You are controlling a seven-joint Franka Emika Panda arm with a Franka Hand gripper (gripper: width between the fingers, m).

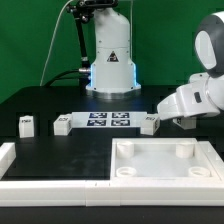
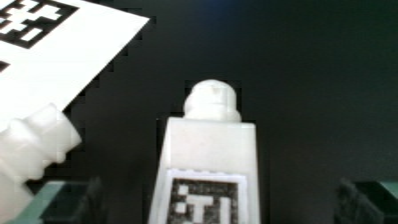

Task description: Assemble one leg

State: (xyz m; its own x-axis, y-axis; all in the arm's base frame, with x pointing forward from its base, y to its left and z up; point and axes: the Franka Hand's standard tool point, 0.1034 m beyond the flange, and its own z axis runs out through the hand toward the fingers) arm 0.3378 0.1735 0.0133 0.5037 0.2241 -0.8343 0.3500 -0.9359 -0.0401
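- The exterior view looks from above, across the table, toward the arm's base.
- The wrist view looks down, very close, on one leg.
- Both views share that leg and the marker board.

Base column white, rounded, narrowing upward – black warning triangle on front, blue glow low on both sides. Black joint on top of column. Thin black cables behind column, toward exterior view's left. Forearm glossy white, bulbous shells, dark seams between segments. Upper shell white with grey shading. Fingertips dark, blocky, faint teal tint – blurred in wrist view
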